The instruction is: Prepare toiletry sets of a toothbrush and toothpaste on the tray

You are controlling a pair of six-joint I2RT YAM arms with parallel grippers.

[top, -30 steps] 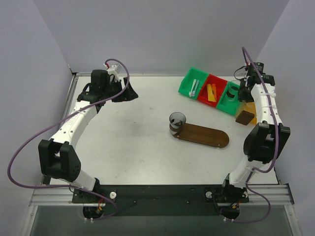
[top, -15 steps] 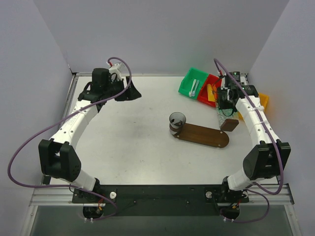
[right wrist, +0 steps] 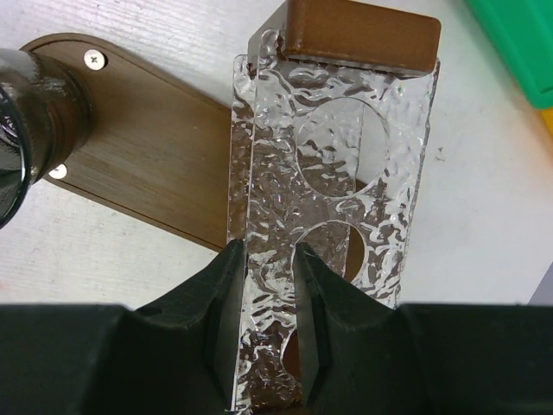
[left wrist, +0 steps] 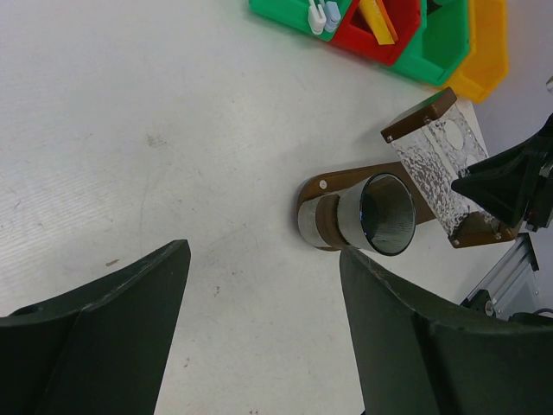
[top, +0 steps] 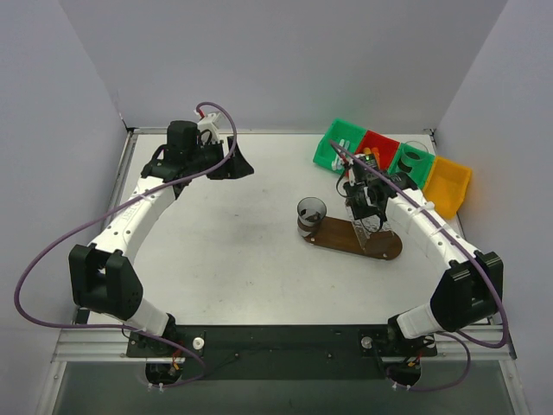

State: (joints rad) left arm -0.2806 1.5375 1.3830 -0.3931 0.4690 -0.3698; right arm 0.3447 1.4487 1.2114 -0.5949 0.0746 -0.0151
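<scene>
The dark wooden tray lies right of centre, with a dark cup standing on its left end. My right gripper hangs over the tray, shut on a clear textured holder with round holes and brown wooden end caps. In the right wrist view the fingers pinch one clear wall of the holder above the tray. White toothbrushes lie in a green bin and orange and yellow toothpaste in the red bin. My left gripper hovers open and empty at the far left. No toiletry sets are in view.
A row of bins stands at the back right: green, red, green and yellow. Grey walls close in the table on the left, the back and the right.
My right arm swung left from beside the bins to above the tray, carrying the clear holder. The left gripper drifted slightly to the right.
</scene>
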